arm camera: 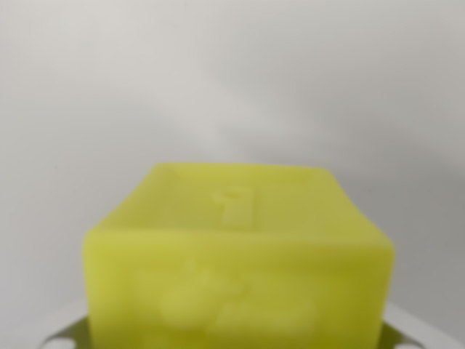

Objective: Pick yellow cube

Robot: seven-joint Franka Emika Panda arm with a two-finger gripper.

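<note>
The yellow cube (240, 254) fills the lower half of the wrist view, very close to the camera and blurred. Its top face carries a faint raised mark, and its near face shows pale embossed shapes. My gripper (234, 336) sits around the cube. Only pale grey finger parts (67, 331) show at the bottom left corner, with another (418, 329) at the bottom right. Each lies right against a lower side of the cube. The jaws appear closed on it. The fingertips themselves are hidden behind the cube.
Behind the cube there is only a plain, out-of-focus grey-white surface (232, 80) with a soft shadow gradient. No other objects or edges are visible.
</note>
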